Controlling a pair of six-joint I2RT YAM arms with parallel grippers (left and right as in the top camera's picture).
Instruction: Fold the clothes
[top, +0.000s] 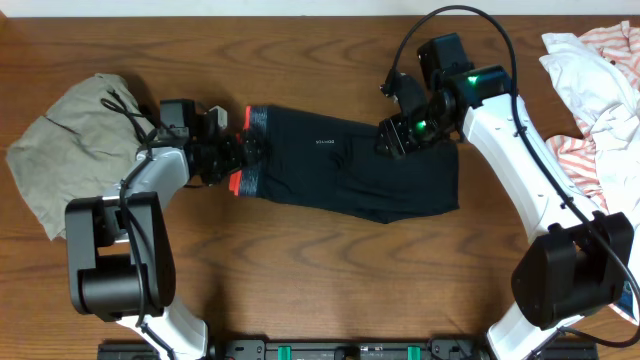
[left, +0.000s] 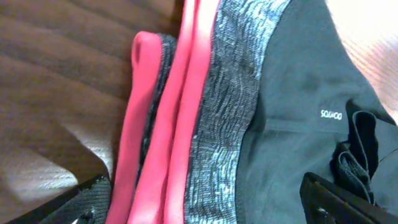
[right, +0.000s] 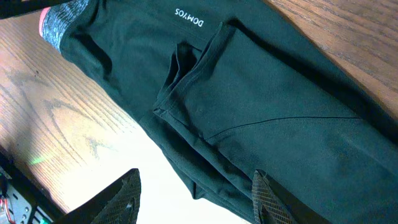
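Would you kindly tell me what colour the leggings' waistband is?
Mottled grey waistband, edged in red; clearest in the left wrist view.

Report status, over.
Left gripper open at waistband. Right gripper part open over folded leggings. Khaki garment and striped clothes lie apart.

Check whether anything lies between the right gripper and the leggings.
Nothing visible does. The right gripper hangs part open well above the leggings, one of its fingers on each side of the folded edge. No other cloth or object lies between them.
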